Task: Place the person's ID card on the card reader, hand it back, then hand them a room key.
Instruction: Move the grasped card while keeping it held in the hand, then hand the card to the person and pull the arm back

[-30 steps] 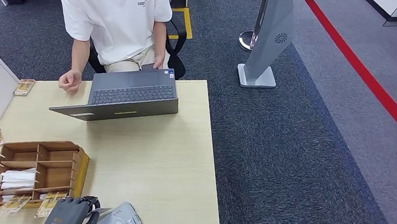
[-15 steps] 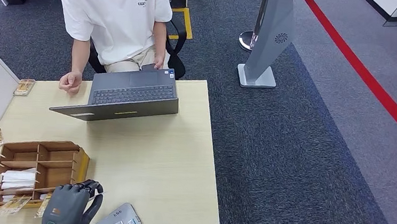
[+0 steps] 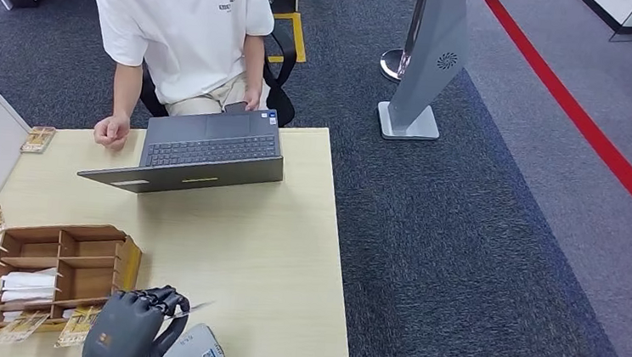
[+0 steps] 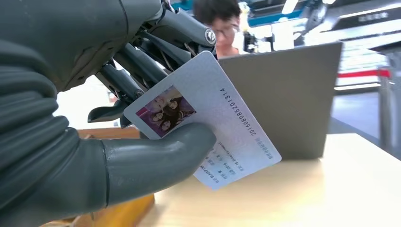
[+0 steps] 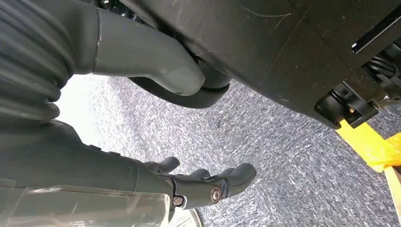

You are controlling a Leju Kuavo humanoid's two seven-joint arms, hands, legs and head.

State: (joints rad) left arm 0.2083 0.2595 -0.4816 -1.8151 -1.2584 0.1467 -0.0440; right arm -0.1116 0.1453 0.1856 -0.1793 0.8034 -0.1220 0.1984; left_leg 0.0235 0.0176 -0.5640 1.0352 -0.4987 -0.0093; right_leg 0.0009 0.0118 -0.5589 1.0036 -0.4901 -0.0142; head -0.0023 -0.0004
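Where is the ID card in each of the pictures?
Head view: near the bottom edge, a thin pale sliver of the ID card pokes out from the left hand, just above the card reader.
Left wrist view: the ID card sits in the middle, held between the thumb and fingers, photo side showing.
Right wrist view: the card is not in it.
Shared landmark: the laptop, seen behind the card in the wrist view.

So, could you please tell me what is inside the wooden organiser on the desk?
The wooden organiser holds white folded items in its left compartments, and patterned cards stick out at its near edge. The far compartments look empty. The left hand covers the near right corner.
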